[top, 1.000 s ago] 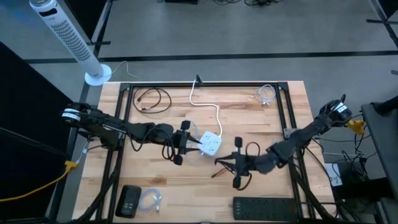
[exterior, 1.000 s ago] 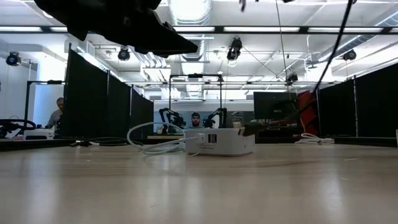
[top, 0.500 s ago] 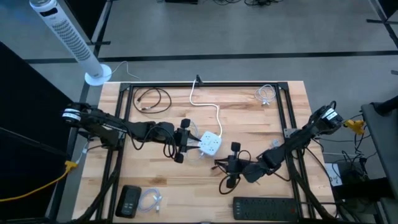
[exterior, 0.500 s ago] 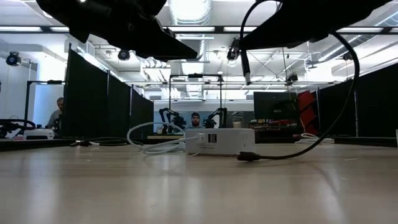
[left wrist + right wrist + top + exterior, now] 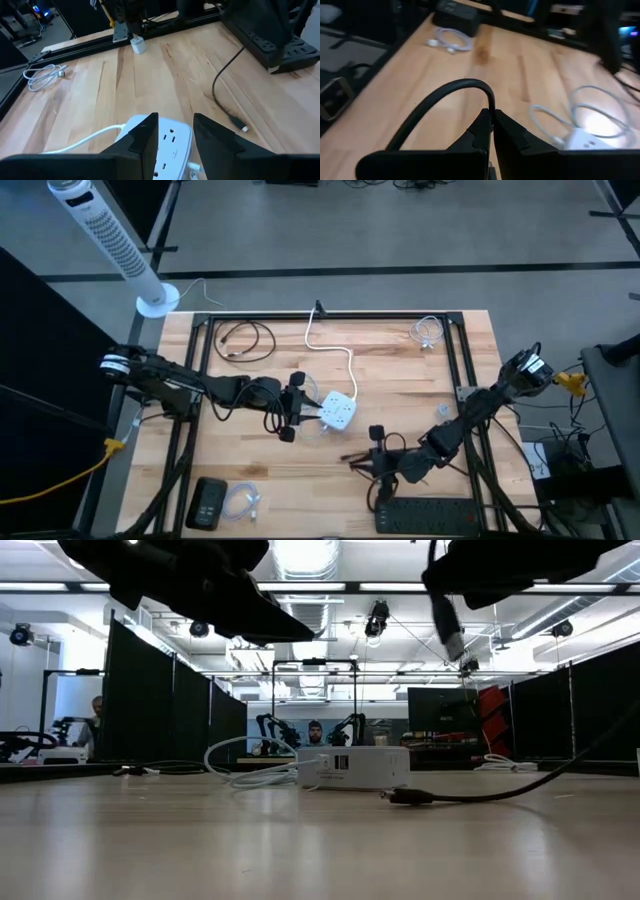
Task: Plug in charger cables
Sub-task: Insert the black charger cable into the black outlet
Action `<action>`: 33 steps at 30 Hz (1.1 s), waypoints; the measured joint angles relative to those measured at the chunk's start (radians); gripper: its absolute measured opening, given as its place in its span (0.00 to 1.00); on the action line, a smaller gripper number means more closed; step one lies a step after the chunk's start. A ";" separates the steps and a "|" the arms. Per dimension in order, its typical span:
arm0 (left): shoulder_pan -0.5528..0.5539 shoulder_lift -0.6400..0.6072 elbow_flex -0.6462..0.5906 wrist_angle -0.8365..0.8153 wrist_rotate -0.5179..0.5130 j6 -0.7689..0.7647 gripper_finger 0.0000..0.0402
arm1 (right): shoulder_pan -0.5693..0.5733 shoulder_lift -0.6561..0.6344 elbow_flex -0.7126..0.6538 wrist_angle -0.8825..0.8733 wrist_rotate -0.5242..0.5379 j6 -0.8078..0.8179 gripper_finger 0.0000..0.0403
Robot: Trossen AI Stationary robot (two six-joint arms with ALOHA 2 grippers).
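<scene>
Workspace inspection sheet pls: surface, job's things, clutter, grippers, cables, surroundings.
Surface: wooden table, black frame rails.
Job's things: black cable pinched in right gripper; coiled cables at back left, back right, front left.
Clutter: black box front left.
Grippers: left gripper fingers apart, at socket cube; right shut.
Cables: cube's white cord; power strip front right.
Surroundings: tower fan; people beyond.

No legible text, label or sign anywhere.
</scene>
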State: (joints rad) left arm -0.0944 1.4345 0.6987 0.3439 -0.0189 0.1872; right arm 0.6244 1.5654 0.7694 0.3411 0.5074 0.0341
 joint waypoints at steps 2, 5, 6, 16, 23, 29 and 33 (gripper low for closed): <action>0.000 0.000 0.000 -0.001 0.000 -0.020 0.28 | 0.000 0.000 0.000 -0.017 -0.053 0.000 0.00; 0.000 0.000 0.000 -0.003 0.001 -0.042 0.27 | -0.003 -0.014 0.000 -0.072 -0.124 0.000 0.00; 0.000 0.000 0.000 -0.004 0.001 -0.044 0.27 | -0.005 -0.023 -0.002 -0.090 -0.146 0.000 0.00; 0.000 0.000 0.000 -0.016 0.002 -0.078 0.28 | -0.081 -0.132 -0.048 -0.162 -0.561 -0.062 0.00; 0.000 0.000 -0.001 0.037 0.002 -0.102 0.28 | -0.164 -0.144 -0.105 -0.130 -0.829 -0.198 0.00; 0.004 0.000 -0.001 0.121 0.001 -0.074 0.26 | -0.230 -0.144 -0.142 -0.128 -0.973 -0.307 0.00; 0.018 0.000 -0.001 0.206 0.001 -0.037 0.27 | -0.307 -0.144 -0.168 -0.134 -1.122 -0.371 0.00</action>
State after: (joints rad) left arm -0.0759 1.4345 0.6979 0.5498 -0.0178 0.1500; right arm 0.3178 1.4212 0.6012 0.2071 -0.6150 -0.3367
